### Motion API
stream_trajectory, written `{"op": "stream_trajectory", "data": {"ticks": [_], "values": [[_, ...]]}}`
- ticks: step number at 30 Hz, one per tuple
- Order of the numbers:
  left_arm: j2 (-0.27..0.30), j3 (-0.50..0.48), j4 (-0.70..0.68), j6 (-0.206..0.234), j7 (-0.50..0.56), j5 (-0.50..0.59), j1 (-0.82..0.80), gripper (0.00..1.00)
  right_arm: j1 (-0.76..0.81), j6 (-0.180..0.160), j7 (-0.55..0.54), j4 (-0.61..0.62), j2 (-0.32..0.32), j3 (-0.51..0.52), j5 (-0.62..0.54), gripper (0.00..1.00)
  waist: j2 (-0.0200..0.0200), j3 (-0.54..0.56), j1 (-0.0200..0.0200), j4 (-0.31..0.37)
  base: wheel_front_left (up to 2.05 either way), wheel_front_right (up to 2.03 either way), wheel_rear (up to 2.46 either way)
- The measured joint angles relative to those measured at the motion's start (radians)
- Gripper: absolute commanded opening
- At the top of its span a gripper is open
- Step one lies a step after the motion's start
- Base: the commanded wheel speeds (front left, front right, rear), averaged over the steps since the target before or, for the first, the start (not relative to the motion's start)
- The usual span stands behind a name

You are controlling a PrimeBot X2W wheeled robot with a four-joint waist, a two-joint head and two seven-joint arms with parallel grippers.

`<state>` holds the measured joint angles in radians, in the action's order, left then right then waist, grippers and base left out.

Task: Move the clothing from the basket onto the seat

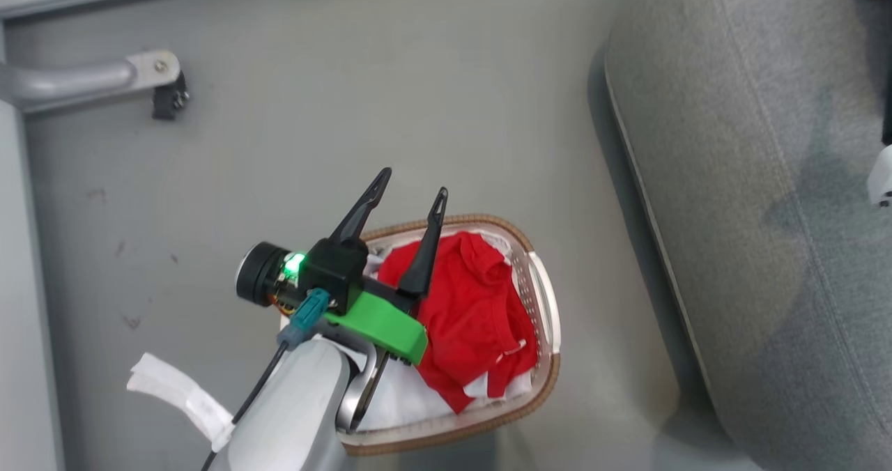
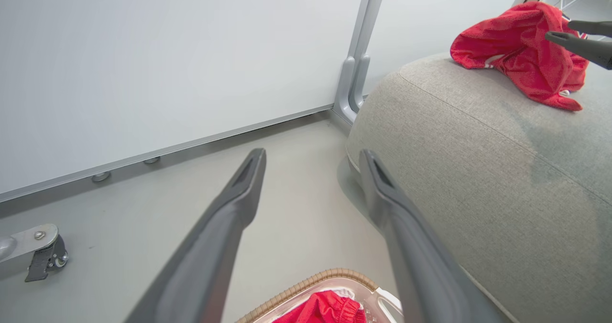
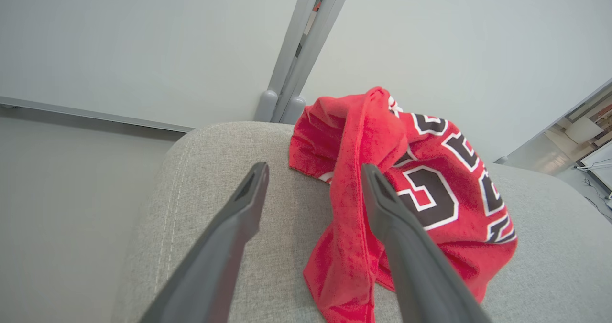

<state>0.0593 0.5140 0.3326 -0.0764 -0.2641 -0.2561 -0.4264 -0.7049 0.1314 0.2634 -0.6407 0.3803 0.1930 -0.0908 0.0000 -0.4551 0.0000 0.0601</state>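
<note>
The basket (image 1: 547, 304), cream with a brown woven rim, stands on the floor and holds red clothing (image 1: 474, 311) over a white liner (image 1: 397, 401). My left gripper (image 1: 413, 182) hovers open above the basket's left end, empty; in the left wrist view its fingers (image 2: 239, 194) point over the basket rim (image 2: 306, 285) toward the floor. The grey seat (image 1: 752, 199) lies to the right. A red garment (image 3: 430, 189) with black and white lettering lies crumpled on the seat (image 3: 215, 170). My right gripper (image 3: 313, 175) stands open over it, one raised fold between the fingers, not pinched.
A white wall panel with a grey upright post (image 2: 358, 65) stands behind the seat. A metal leg with a caster (image 1: 157, 84) juts in at the left. A white fabric strip (image 1: 174, 387) hangs beside my left forearm. Grey floor separates basket and seat.
</note>
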Motion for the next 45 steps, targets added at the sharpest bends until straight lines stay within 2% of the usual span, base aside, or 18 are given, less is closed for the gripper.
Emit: {"op": "stream_trajectory", "data": {"ticks": [8, 16, 20, 27, 31, 36, 45], "values": [[-0.007, -0.091, -0.023, 0.007, 0.000, -0.023, 0.109, 1.00, 0.074, 0.000, 0.000, 0.086, -0.079, -0.039, -0.003, 1.00, 0.0000, 0.145, 0.0000, -0.029, 0.00, 0.00, 0.00], [-0.008, -0.225, -0.043, 0.036, 0.000, -0.035, 0.258, 1.00, 0.187, 0.000, 0.000, 0.130, -0.182, -0.132, 0.014, 1.00, 0.0000, 0.283, -0.0001, -0.062, 0.00, 0.00, 0.00], [-0.009, -0.294, -0.051, 0.053, -0.001, -0.056, 0.327, 1.00, 0.257, 0.000, 0.000, 0.156, -0.240, -0.140, 0.043, 1.00, 0.0000, 0.341, -0.0001, -0.080, 0.00, 0.00, 0.00], [-0.009, -0.358, -0.053, 0.067, -0.001, -0.061, 0.411, 1.00, 0.413, 0.000, 0.000, 0.224, -0.322, -0.138, 0.078, 1.00, 0.0000, 0.418, -0.0001, -0.114, 0.00, 0.00, 0.00], [-0.009, -0.381, -0.057, 0.067, -0.001, -0.062, 0.441, 1.00, 0.476, 0.000, 0.000, 0.253, -0.331, -0.164, 0.100, 1.00, 0.0000, 0.441, -0.0001, -0.129, 0.00, 0.00, 0.00], [-0.009, -0.387, -0.056, 0.060, -0.001, -0.062, 0.462, 1.00, 0.538, 0.000, 0.000, 0.283, -0.331, -0.180, 0.182, 1.00, 0.0000, 0.459, -0.0001, -0.138, 0.00, 0.00, 0.00], [-0.009, -0.379, -0.031, 0.058, -0.001, -0.076, 0.483, 1.00, 0.591, 0.000, 0.000, 0.289, -0.332, -0.198, 0.209, 1.00, -0.0001, 0.478, -0.0001, -0.129, 0.00, 0.00, 0.00]]}}
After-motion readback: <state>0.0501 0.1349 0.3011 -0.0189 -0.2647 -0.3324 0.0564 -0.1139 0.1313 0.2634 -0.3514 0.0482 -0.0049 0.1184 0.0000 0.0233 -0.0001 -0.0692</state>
